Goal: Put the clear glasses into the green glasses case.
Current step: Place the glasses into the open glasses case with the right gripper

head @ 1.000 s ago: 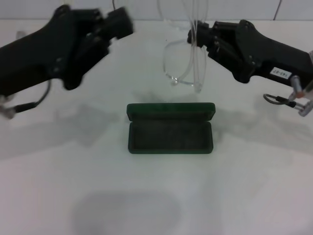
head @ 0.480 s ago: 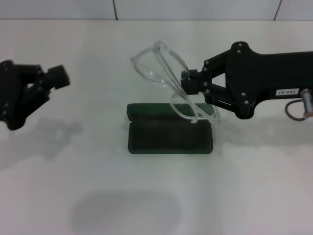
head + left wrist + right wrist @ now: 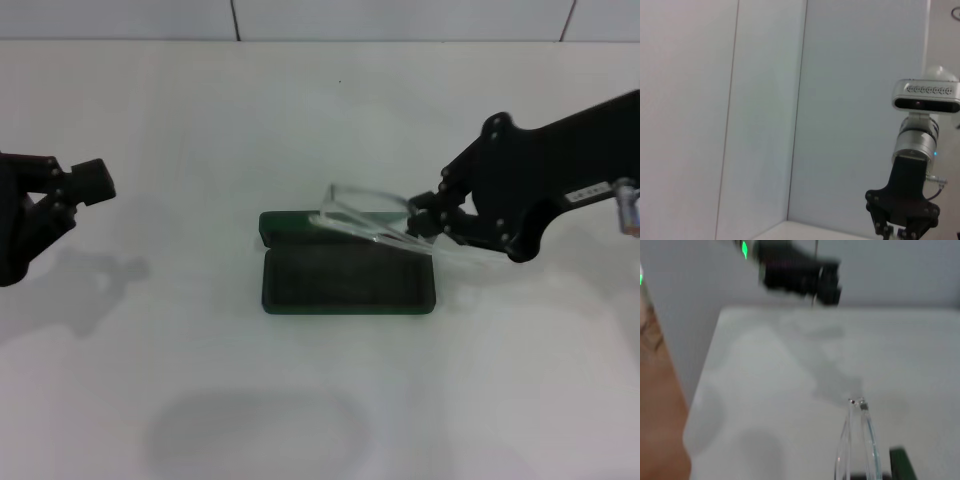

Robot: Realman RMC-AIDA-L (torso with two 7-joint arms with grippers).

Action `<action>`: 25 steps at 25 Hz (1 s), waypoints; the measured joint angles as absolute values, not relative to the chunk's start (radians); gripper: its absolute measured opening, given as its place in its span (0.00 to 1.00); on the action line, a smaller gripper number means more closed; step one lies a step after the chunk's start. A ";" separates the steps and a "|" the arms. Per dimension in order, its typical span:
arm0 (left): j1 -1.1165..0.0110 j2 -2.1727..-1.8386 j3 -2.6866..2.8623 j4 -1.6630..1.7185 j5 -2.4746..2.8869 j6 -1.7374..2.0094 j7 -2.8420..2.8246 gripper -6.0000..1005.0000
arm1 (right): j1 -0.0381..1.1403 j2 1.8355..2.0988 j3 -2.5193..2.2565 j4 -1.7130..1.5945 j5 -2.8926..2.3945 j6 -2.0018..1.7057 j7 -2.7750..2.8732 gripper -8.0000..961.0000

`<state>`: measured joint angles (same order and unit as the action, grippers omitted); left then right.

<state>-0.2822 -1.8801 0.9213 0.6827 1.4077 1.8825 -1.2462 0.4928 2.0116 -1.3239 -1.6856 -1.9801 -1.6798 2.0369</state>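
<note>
The clear glasses (image 3: 365, 222) hang tilted over the open green glasses case's (image 3: 348, 283) raised lid

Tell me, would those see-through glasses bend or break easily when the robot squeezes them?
Probably a bit bendy: the clear glasses have long, thin arms. They look light, since the right gripper holds them by the middle over the green glasses case. Smooth plastic may slip.
</note>
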 joint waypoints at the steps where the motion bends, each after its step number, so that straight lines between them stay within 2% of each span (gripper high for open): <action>1: -0.286 -1.880 0.913 0.685 1.420 1.883 -1.245 0.04 | 0.512 2.012 -1.333 -1.682 -2.008 -1.690 2.049 0.08; 12: -0.303 -1.903 0.876 0.698 1.472 1.881 -1.224 0.04 | 0.669 2.022 -1.618 -1.533 -2.222 -1.558 2.071 0.08; 25: -0.305 -1.911 0.820 0.682 1.466 1.878 -1.250 0.04 | 0.680 2.027 -1.779 -1.524 -2.303 -1.423 2.076 0.08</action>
<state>-0.3052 -1.9114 0.8197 0.6816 1.4657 1.8784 -1.2504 0.6803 2.0271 -1.7788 -1.5238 -2.3035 -1.4228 2.0760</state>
